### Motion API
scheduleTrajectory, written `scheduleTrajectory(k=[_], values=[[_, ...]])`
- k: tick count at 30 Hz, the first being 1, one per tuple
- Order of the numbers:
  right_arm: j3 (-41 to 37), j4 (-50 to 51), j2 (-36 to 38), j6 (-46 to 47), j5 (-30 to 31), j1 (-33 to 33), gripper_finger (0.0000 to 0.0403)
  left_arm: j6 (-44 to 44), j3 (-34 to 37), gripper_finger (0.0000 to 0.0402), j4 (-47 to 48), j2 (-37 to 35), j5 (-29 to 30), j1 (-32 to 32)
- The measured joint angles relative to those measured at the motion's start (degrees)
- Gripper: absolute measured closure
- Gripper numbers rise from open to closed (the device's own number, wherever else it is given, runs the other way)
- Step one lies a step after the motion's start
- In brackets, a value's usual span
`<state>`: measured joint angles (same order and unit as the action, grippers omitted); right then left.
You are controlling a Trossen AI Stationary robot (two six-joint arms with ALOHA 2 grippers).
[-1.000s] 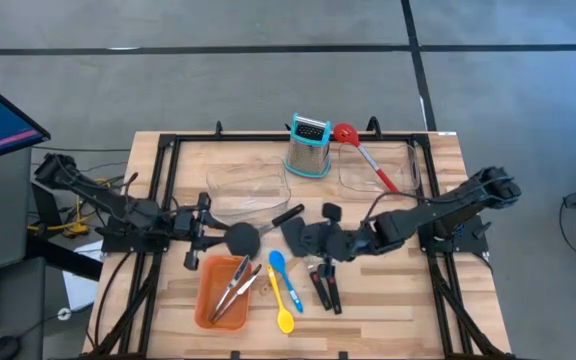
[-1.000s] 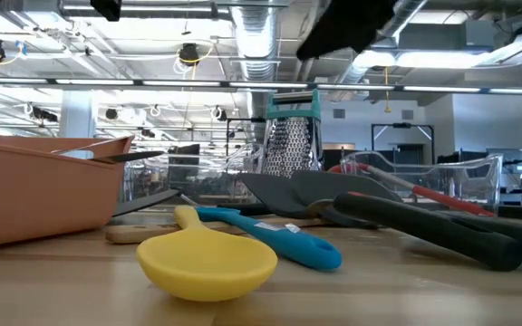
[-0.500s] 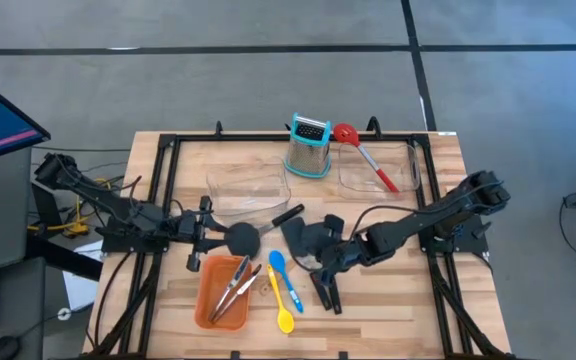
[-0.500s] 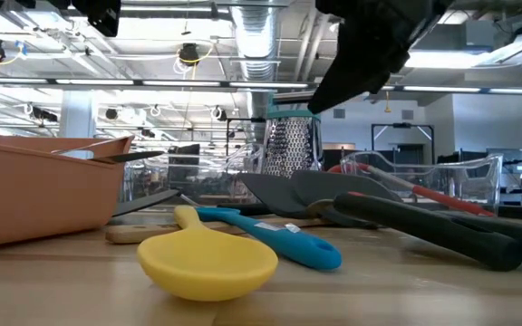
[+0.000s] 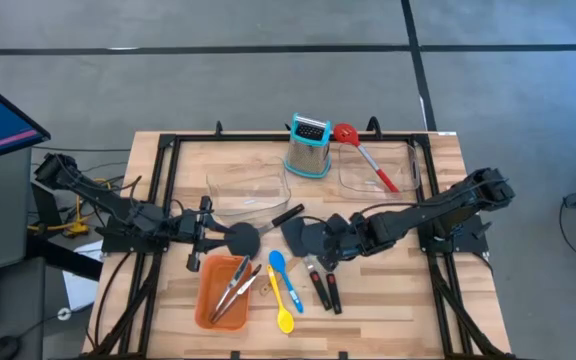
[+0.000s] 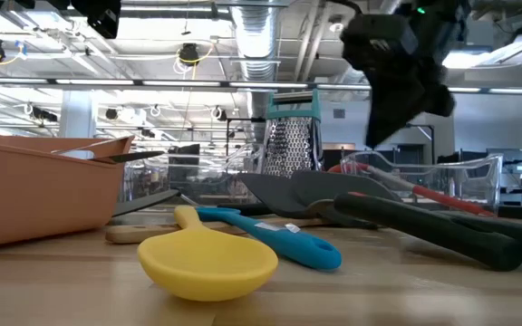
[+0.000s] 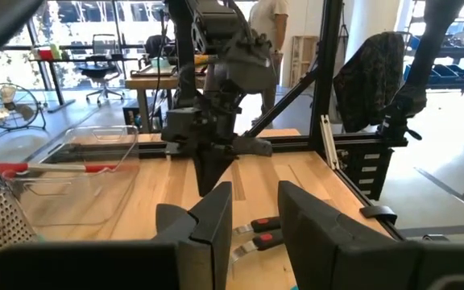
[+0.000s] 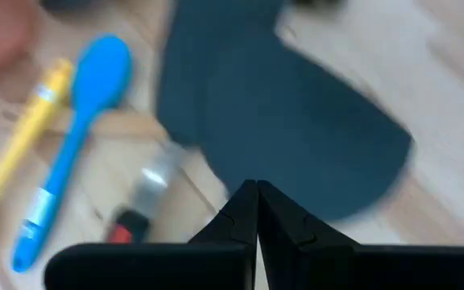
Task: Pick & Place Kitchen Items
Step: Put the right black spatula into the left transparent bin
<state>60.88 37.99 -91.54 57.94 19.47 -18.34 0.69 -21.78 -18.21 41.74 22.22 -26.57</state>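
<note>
Both arms were matte black, built from slim tubular links joined by chunkier rounded housings, with black cables looping alongside them. The left claw [image 5: 200, 236] ended in two flat, dark, angular fingers [image 7: 212, 221] with squared tips. The right claw [image 5: 325, 250] carried the same dark fingers [image 8: 244, 211], tapering to narrow points. A small green indicator light glowed on the right arm's wrist housing in the low view.

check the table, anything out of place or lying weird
Mostly a loose scatter. The red slotted spoon leans over the rim of the clear bin, its head outside. The tongs lie slanted across the orange tray, one end past its edge. The right tool is shut above the grey spatula, holding nothing.
</note>
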Motion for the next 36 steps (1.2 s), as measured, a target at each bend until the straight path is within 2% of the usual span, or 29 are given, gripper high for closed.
scheduleTrajectory(k=[4,10,14,20,28,36], values=[[0.0,2.6,0.0,3.6,-0.5,-0.3,0.0403,0.0,0.0,0.0311,0.0,0.0,0.0,0.0],[0.4,1.8,0.1,5.2,-9.7,-0.5,0.0403,0.0,0.0,0.0311,0.0,0.0,0.0,0.0],[0.4,2.0,0.1,5.6,-10.6,-0.8,0.0399,0.0,0.0,0.0311,0.0,0.0,0.0,0.0],[0.4,3.1,-0.8,5.6,-11.7,-1.2,0.0346,0.0,0.0,0.0311,0.0,0.0,0.0,0.0],[0.6,-0.3,-4.7,11.6,-14.6,-1.6,0.0265,0.0,0.0,0.0311,0.1,0.0,0.0,0.0],[0.6,-5.4,-8.5,15.5,-16.7,-3.5,0.0239,0.0,0.1,0.0311,0.6,0.5,0.0,0.1]])
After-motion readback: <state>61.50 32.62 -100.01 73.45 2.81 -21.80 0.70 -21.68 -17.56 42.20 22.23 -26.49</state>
